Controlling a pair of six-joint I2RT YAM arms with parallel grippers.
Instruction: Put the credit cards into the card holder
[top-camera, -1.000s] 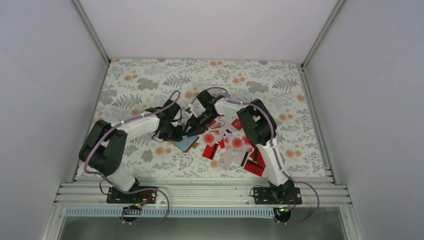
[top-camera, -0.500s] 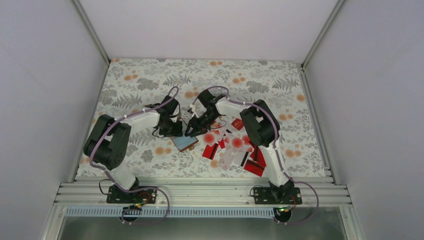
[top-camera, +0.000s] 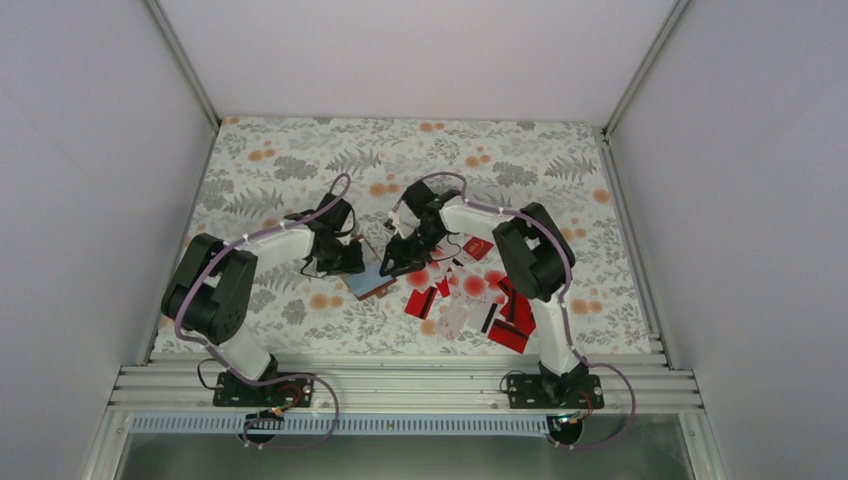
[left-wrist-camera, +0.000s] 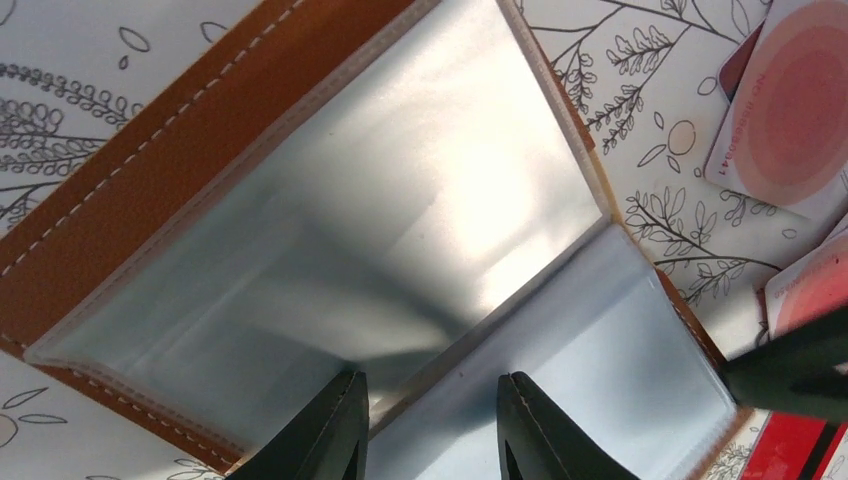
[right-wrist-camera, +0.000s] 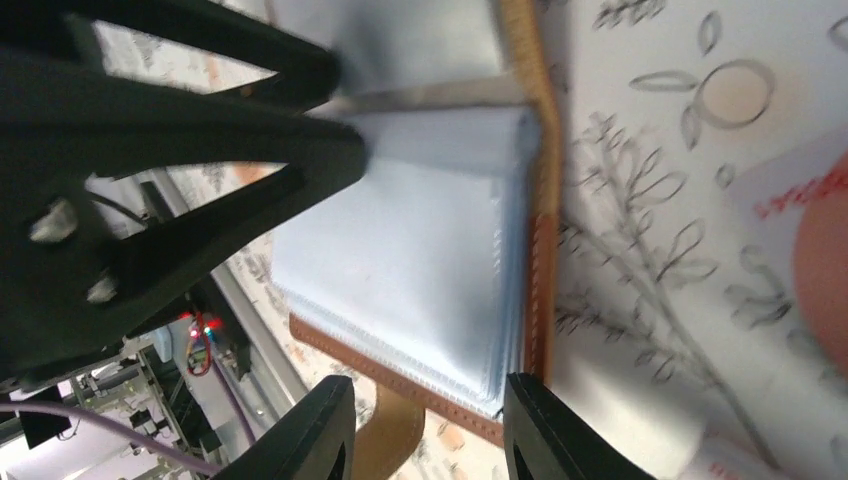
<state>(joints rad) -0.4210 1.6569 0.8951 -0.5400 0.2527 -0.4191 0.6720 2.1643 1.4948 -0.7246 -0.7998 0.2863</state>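
Note:
The card holder (top-camera: 368, 283) lies open on the floral mat, brown leather with pale blue-grey pockets (left-wrist-camera: 400, 220). My left gripper (top-camera: 350, 262) is open above it, its tips (left-wrist-camera: 430, 425) either side of the centre fold. My right gripper (top-camera: 397, 264) is open and empty at the holder's right edge; in the right wrist view (right-wrist-camera: 430, 430) its fingers straddle the corner of the pocket stack (right-wrist-camera: 420, 250). The credit cards (top-camera: 470, 290), red ones and white ones with red blotches, lie scattered to the right of the holder. A blotched card (left-wrist-camera: 790, 110) shows beside the holder.
The left gripper's black fingers (right-wrist-camera: 180, 150) fill the upper left of the right wrist view, close to the right gripper. The right gripper's dark finger (left-wrist-camera: 790, 370) shows at the holder's right edge. White walls enclose the mat (top-camera: 300, 160) on three sides.
The right gripper has shifted slightly right, to the holder's right edge. The left gripper has moved a little over the holder. The holder has turned slightly.

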